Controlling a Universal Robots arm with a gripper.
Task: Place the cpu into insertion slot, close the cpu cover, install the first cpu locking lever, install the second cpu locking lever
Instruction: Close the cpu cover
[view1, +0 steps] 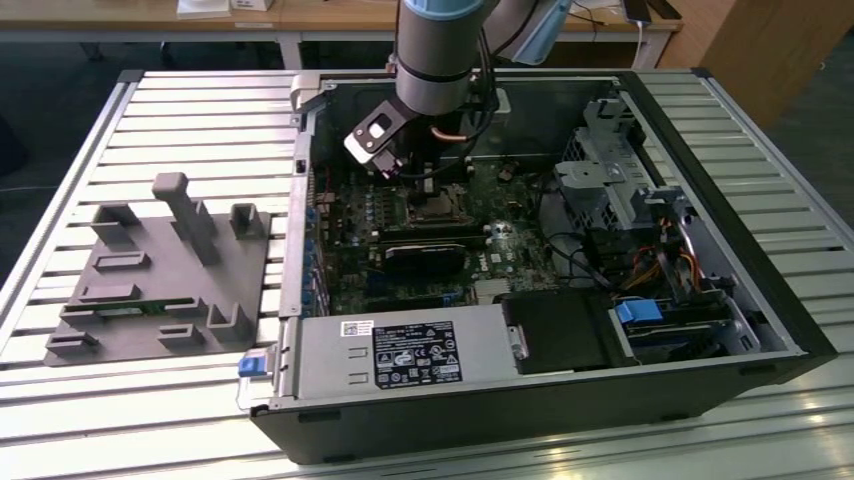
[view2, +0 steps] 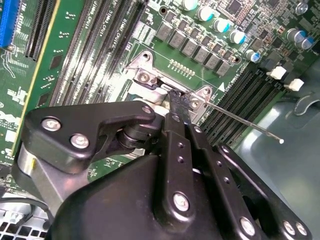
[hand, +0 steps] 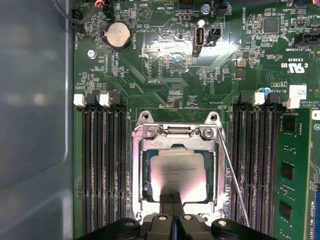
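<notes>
Silvery square cpu (hand: 177, 171) lies flat under the windowed metal cpu cover (hand: 138, 170); black gripper (hand: 171, 197), jaws closed together, at the cover's edge.

Robotics lab — slatted metal table (view1: 174, 110), opened computer case (view1: 561, 410), desks (view1: 134, 22) behind.

First wrist view: the hand (hand: 172, 199) covers one edge of the cpu (hand: 177, 170) and of the cpu cover (hand: 138, 170); the hand's own body is cut off by the picture's edge. Second wrist view: the hand hides most of the cpu cover. Exterior view: the arm (view1: 441, 60) is cropped at the top; the insertion slot (view1: 434, 208) is too small to show detail.
</notes>
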